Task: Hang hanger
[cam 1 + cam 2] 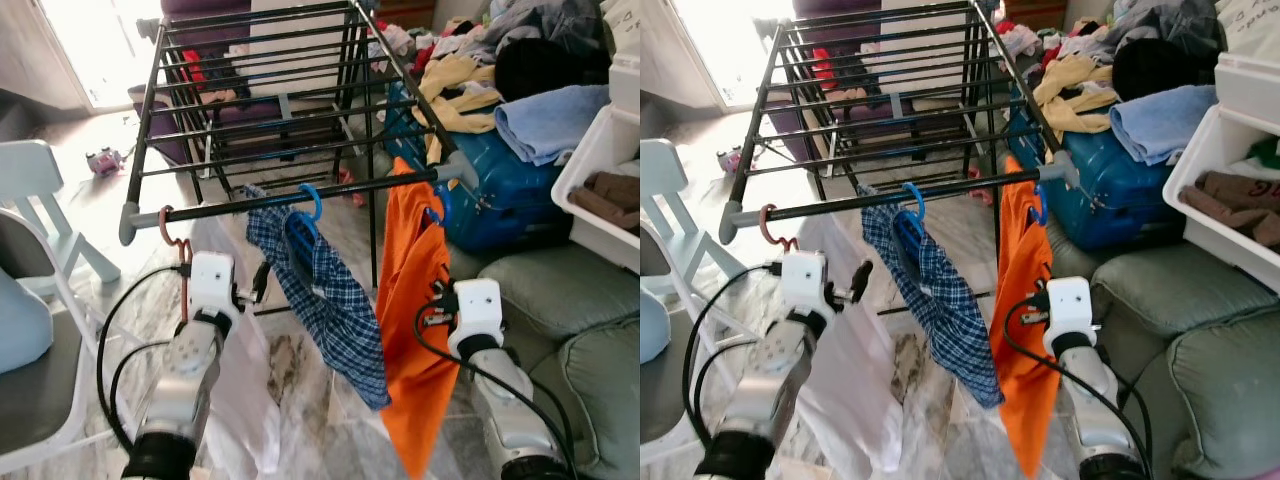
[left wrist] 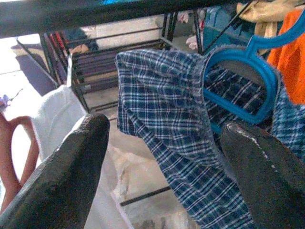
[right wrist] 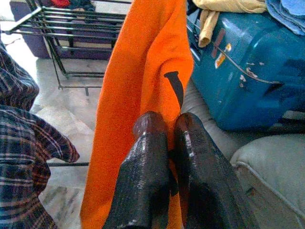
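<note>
Orange shirt is hanging at the right end of the rack's front bar, beside a plaid shirt on a blue hanger. The right claw is sitting with fingers pressed together against the orange cloth. The left claw is hanging spread below the bar, near a red hanger hooked at the bar's left end.

A black drying rack stands on the marble floor. From its front rail hang 3 hangers: pink, blue with a plaid shirt, and 1 with an orange shirt.
</note>
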Controlling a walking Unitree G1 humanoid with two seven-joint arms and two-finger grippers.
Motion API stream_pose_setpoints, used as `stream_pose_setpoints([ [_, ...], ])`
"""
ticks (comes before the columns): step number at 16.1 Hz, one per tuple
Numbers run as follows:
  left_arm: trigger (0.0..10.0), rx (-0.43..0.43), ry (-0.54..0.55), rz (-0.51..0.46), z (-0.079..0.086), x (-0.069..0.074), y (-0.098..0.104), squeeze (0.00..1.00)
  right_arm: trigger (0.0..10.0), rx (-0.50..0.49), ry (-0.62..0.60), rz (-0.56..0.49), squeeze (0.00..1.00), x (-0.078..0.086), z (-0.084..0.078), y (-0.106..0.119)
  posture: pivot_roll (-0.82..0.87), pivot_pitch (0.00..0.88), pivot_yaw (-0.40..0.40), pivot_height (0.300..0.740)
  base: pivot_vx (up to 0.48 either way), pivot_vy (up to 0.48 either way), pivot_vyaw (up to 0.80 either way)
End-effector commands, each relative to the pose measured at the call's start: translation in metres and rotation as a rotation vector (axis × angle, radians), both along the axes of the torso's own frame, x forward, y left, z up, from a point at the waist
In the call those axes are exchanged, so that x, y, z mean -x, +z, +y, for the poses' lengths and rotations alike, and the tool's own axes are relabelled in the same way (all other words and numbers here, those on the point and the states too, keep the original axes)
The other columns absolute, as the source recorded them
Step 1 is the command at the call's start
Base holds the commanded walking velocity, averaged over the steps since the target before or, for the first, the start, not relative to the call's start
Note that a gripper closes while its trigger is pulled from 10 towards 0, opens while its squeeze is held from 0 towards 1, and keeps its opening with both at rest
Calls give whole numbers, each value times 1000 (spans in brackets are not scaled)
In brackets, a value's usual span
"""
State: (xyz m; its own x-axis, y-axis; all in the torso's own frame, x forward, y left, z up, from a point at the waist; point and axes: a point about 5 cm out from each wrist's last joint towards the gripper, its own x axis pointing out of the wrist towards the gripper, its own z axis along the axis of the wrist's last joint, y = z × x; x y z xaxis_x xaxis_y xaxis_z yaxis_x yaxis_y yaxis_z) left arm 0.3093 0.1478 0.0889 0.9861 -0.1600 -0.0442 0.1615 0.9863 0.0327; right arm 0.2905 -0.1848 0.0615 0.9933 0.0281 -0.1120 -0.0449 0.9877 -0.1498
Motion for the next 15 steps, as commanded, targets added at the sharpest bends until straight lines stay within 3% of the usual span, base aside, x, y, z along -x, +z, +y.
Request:
stream_pose_setpoints([
  [1,10000,-11,15,7,2,0,-4,0,10000,-8,-1,-11,0,-3,3,5,-149,0,49,740,-315,0,0],
  [7,10000,-29,50,62,12,6,-24,0,10000,-5,-34,118,0,1,0,-19,-94,0,14,740,-328,0,0],
  [10,10000,-35,48,20,12,-7,-12,0,10000,-36,-8,118,0,-4,3,-20,-82,0,39,740,-333,0,0],
  [15,10000,-53,34,-2,10,-3,-12,0,10000,-51,7,104,0,-8,4,-17,-86,0,63,740,-337,0,0],
])
